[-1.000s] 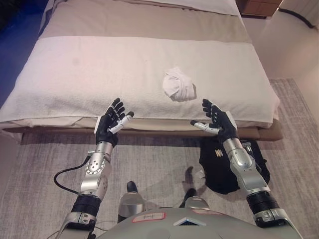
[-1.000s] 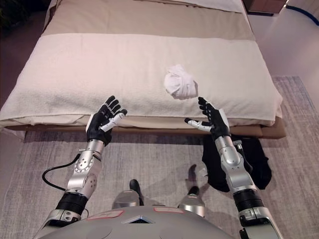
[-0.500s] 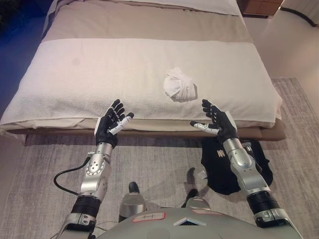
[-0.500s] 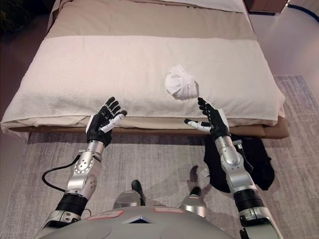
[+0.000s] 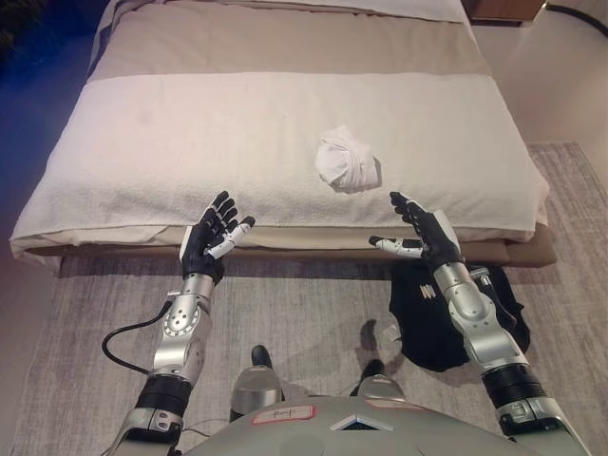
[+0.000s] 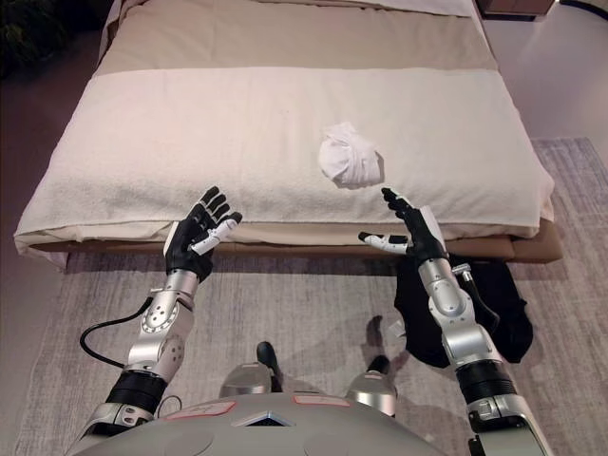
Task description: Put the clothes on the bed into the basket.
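Observation:
A crumpled white garment (image 5: 347, 163) lies on the white blanket of the bed (image 5: 190, 142), right of centre near the front edge. A black cloth basket (image 5: 446, 318) stands on the rug below the bed's front right, partly behind my right forearm. My left hand (image 5: 211, 239) is open, raised before the bed's front edge, left of the garment. My right hand (image 5: 421, 235) is open, raised before the front edge just below and right of the garment. Both hands are empty.
The bed has a beige cover (image 5: 285, 43) behind the blanket and white pillows at the far end. A grey rug (image 5: 304, 304) covers the floor before the bed. A wooden nightstand (image 5: 508, 9) stands at the far right.
The whole view has shifted a little, so the camera has moved. Both hands stay open and raised in about the same pose. The garment has not moved on the bed.

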Tool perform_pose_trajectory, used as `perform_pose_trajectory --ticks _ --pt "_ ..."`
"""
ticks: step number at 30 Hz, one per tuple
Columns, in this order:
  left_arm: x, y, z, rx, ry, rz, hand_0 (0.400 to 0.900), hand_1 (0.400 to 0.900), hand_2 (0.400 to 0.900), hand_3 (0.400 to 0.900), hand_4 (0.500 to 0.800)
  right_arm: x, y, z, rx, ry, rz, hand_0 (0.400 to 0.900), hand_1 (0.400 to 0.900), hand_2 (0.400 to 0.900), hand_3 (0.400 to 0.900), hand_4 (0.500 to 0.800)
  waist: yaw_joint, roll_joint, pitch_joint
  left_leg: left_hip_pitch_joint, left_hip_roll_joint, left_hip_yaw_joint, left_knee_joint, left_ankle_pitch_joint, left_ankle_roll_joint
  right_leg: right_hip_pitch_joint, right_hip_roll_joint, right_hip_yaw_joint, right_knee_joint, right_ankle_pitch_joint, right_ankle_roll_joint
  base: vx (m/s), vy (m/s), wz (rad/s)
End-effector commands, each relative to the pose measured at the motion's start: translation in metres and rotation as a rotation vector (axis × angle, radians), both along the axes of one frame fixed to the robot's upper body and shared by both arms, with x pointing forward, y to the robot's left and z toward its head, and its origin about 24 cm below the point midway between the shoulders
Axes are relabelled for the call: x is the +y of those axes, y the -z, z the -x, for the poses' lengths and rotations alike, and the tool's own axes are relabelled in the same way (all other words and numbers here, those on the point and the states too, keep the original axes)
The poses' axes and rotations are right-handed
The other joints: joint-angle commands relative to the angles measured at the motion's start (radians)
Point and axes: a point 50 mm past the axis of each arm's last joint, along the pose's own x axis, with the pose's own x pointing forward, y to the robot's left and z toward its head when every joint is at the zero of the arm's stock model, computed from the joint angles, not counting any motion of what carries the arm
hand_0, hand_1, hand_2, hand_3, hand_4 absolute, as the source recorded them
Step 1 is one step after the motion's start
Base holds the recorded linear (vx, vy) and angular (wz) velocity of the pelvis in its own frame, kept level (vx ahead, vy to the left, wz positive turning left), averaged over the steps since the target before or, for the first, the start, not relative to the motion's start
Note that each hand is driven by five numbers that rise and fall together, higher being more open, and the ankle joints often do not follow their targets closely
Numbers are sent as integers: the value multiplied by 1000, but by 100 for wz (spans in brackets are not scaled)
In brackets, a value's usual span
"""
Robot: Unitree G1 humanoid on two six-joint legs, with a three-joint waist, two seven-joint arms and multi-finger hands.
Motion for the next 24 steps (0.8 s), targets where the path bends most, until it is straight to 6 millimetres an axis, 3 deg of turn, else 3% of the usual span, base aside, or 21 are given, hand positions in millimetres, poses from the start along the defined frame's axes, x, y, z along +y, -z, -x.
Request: perform_pose_trajectory --ticks 1,5,7,8,10,12,14,15,16,17,20,22,24 --pt "8 -56 -30 -285 -7 -22 900 900 900 900 800 -3 -67 -35 -312 -31 26 900 900 900 900 800 15 -2 44 10 77 52 125 -105 -63 55 73 -39 3 -95 -58 -1 -178 -6" --pt "8 -54 -29 -282 -20 -8 900 900 900 900 800 -3 -69 -37 -321 -36 31 900 900 900 900 800 23 -1 67 -21 126 31 261 -123 -81 57 113 -6 1 -131 -86 26 -201 -10" --pt "5 -53 -30 -276 -15 14 900 900 900 900 800 -5 -72 -36 -332 -33 28 900 900 900 900 800 36 0 95 -116 162 -33 494 -106 -84 71 140 2 1 -164 -118 19 -263 -1" --pt "2 -54 -31 -287 -6 28 900 900 900 900 800 -7 -74 -36 -337 -29 22 900 900 900 900 800 45 0 117 -178 166 -83 601 -80 -88 78 152 0 1 -175 -131 8 -216 7" --pt "-5 -54 -33 -286 13 45 900 900 900 900 800 -10 -76 -38 -342 -5 16 900 900 900 900 800 54 -9 142 -262 146 -120 655 -77 -80 85 176 -6 1 -202 -142 41 -165 12" --pt "-7 -53 -33 -278 19 48 900 900 900 900 800 -12 -76 -39 -343 8 18 900 900 900 900 800 54 -13 142 -284 140 -117 620 -85 -73 85 177 -10 1 -205 -139 65 -37 10" --pt "-8 -49 -31 -263 16 64 900 900 900 900 800 -12 -77 -39 -352 16 5 900 900 900 900 800 54 -26 140 -289 150 -78 476 -80 -70 80 176 -7 1 -199 -126 160 49 0" --pt "-8 -49 -31 -263 17 58 900 900 900 900 800 -12 -75 -40 -349 24 -8 900 900 900 900 800 54 -24 140 -287 183 -53 279 19 -94 75 187 1 1 -195 -112 168 78 -8" --pt "-8 -49 -31 -263 16 58 900 900 900 900 800 -12 -75 -41 -349 24 -8 900 900 900 900 800 55 -27 140 -273 177 -46 251 38 -95 74 184 3 1 -194 -113 176 127 -10" --pt "-7 -50 -31 -269 10 51 900 900 900 900 800 -13 -75 -42 -349 22 -4 900 900 900 900 800 55 -19 142 -275 202 -29 146 109 -111 74 192 5 1 -193 -105 120 103 -11" --pt "-1 -51 -31 -277 -20 48 900 900 900 900 800 -11 -78 -46 -365 23 1 900 900 900 900 800 61 6 133 -283 236 68 -1 180 -142 105 204 9 1 -215 -86 275 238 -13" --pt "1 -52 -31 -283 -28 45 900 900 900 900 800 -11 -79 -46 -373 20 -3 900 900 900 900 800 69 7 127 -292 236 88 0 195 -145 118 202 18 1 -222 -81 219 170 -22" --pt "7 -55 -29 -297 -39 45 900 900 900 900 800 -3 -84 -49 -389 -10 -12 900 900 900 900 800 95 9 103 -276 200 39 4 190 -124 159 184 49 1 -230 -68 420 317 -57"
